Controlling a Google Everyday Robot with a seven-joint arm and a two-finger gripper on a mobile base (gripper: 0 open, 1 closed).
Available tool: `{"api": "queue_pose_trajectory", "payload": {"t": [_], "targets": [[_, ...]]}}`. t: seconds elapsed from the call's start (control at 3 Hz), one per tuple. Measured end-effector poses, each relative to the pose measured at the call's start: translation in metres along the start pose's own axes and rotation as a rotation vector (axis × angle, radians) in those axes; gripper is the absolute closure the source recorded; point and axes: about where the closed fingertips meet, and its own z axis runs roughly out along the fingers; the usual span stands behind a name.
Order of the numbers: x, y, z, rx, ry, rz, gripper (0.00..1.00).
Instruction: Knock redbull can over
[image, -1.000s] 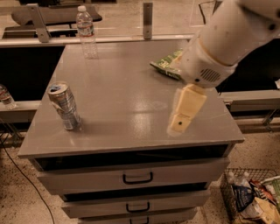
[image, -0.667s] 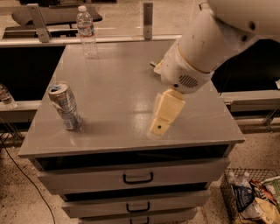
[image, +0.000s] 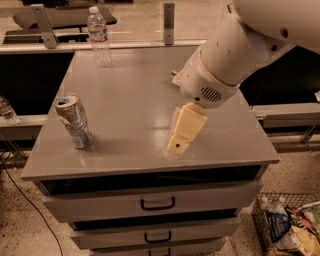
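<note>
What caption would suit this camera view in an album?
Robot's gripper hovers over the grey cabinet top, apart from the standing redbull can; water bottle behind.

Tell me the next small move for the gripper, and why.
Probably sweep the gripper sideways, low over the table, toward the redbull can. The can stands upright near the table's front corner. It is well apart from the gripper, which hangs over the front middle of the table, so nothing touches it yet.

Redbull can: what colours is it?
Redbull can silver and blue, camera view; gripper hovers to its right.
</note>
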Motion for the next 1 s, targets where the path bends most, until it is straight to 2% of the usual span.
{"api": "queue_pose_trajectory", "payload": {"t": [0.33,1.0], "targets": [[-0.025,0.008,0.032,-0.035,-0.096,0.006,0.0],[-0.118,0.012,0.111,-0.112,-0.367,-0.036,0.0]]}}
